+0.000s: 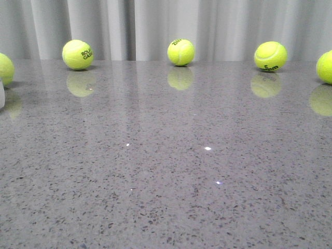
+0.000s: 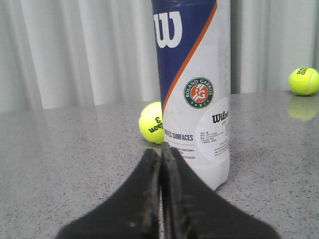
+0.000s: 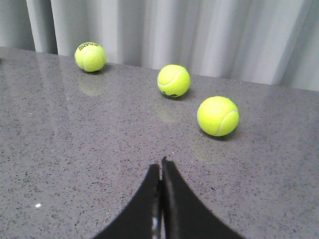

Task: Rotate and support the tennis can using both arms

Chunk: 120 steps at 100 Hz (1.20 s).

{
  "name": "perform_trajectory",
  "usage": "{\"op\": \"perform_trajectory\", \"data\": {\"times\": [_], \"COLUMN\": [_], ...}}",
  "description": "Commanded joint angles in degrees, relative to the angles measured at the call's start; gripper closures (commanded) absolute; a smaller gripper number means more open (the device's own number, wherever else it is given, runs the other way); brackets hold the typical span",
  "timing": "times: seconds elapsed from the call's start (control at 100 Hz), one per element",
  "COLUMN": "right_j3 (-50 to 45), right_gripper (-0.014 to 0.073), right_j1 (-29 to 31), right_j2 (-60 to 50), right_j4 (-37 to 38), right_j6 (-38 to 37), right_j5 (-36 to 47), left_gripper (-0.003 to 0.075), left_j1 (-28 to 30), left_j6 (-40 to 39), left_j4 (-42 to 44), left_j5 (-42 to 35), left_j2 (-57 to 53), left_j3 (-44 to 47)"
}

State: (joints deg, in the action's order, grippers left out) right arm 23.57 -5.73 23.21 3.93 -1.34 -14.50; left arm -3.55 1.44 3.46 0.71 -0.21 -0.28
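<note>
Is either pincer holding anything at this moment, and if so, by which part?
Nothing is held. The left pincer is shut and empty, in front of the upright tennis can. The right pincer is shut over bare table.

The speckled grey stone-look table (image 1: pixel 166 197) is polished and mirror-glossy, the tennis balls (image 1: pixel 181 52) fuzzy felt, the tennis can (image 2: pixel 194 89) smooth shiny plastic, the gripper fingers (image 2: pixel 149 199) matt black.

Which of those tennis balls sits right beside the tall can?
The tennis ball printed "3", partly hidden behind the tennis can; the other ball lies far off.
</note>
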Motion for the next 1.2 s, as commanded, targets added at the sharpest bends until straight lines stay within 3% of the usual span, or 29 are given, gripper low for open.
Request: {"op": "perform_trajectory", "data": {"times": [0.0,0.85,1.19], "right_j3": [1.5,0.3,-8.5], "right_gripper": [0.0661,0.0661,0.0661], "right_j1": [0.4,0.4,0.5], "right_j2": [0.2,0.1,-11.5], "right_j4": [0.5,1.1,1.1], "right_j6": [0.0,0.1,0.1], "right_j5": [4.9,5.6,13.5], "left_gripper": [0.0741,0.0741,0.0741], "left_j1": [0.2,0.2,0.2], "left_j6": [-0.6,-0.6,-0.6], "left_j4": [-0.1,-0.1,-0.1], "left_j5": [-5.0,-5.0,-5.0], "left_j2": [-2.2,-2.2,-2.2], "left_j3": [2.8,2.8,2.8]}}
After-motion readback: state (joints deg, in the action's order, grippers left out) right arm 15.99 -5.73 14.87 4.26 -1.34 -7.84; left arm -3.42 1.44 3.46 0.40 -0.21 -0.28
